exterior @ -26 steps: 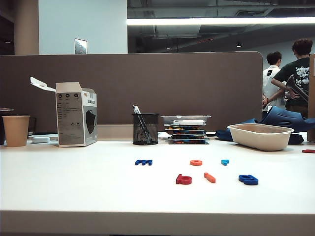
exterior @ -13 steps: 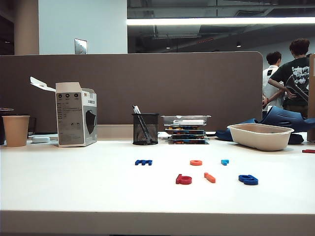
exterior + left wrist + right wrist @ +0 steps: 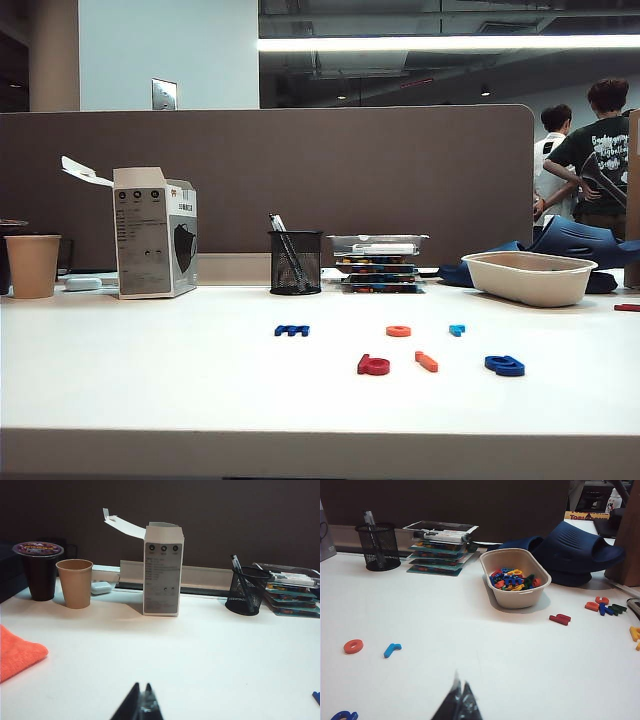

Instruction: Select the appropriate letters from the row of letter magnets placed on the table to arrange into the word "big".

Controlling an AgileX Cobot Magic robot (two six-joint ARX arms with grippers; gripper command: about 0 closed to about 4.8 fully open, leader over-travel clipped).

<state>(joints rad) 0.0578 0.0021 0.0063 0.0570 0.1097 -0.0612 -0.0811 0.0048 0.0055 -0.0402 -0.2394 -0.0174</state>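
With both fingers shut: left gripper (image 3: 140, 704), right gripper (image 3: 459, 701), flat plastic letters (image 3: 400, 350).

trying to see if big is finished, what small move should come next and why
Probably none beyond keeping both arms back. The red looped letter, thin orange-red bar and dark blue looped letter already lie in a front row on the white table. The left gripper and right gripper are shut and hold nothing.

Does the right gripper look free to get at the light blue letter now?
Probably yes: the right gripper, shut, sits back over bare table, and nothing stands between it and the light blue letter.
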